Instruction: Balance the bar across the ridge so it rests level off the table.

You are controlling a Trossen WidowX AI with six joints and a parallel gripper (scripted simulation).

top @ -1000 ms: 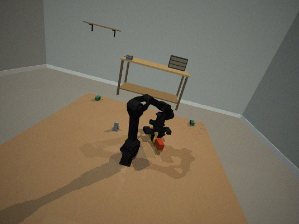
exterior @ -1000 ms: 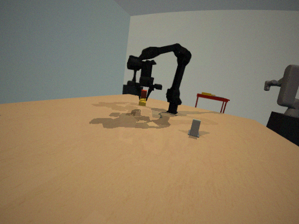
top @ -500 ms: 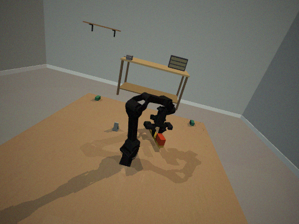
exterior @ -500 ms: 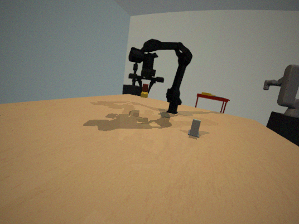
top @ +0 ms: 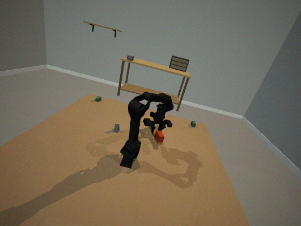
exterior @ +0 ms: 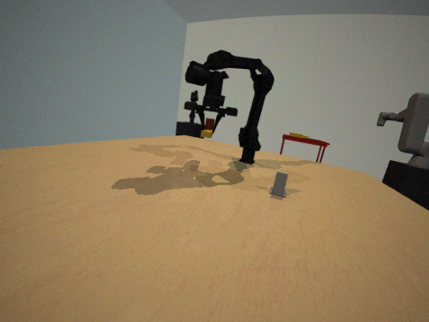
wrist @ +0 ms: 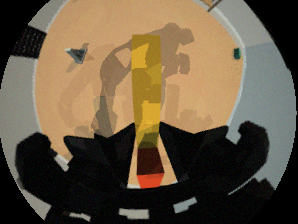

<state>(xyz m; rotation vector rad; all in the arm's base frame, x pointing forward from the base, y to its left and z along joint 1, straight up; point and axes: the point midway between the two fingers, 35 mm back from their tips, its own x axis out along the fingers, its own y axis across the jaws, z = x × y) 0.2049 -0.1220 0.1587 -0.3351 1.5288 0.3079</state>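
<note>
The yellow bar (top: 159, 143) (exterior: 206, 134) (wrist: 146, 85) carries a red block (top: 159, 136) (exterior: 210, 123) (wrist: 150, 180) near one end. My gripper (top: 156, 129) (exterior: 208, 130) (wrist: 147, 124) is shut on the bar near the red block and holds it in the air above the table. In the wrist view the bar's long free part points away from the fingers, to the top of the picture. The grey ridge (top: 117, 127) (exterior: 281, 183) (wrist: 76, 55) stands upright on the table, well apart from the bar, at upper left in the wrist view.
The wooden table top (top: 174, 205) (exterior: 200, 248) bears the arm's base. A green block (top: 98, 99) lies near the far left corner; another green block (top: 193, 123) (wrist: 237, 53) lies near the far right edge. A workbench (top: 157, 67) stands beyond the table.
</note>
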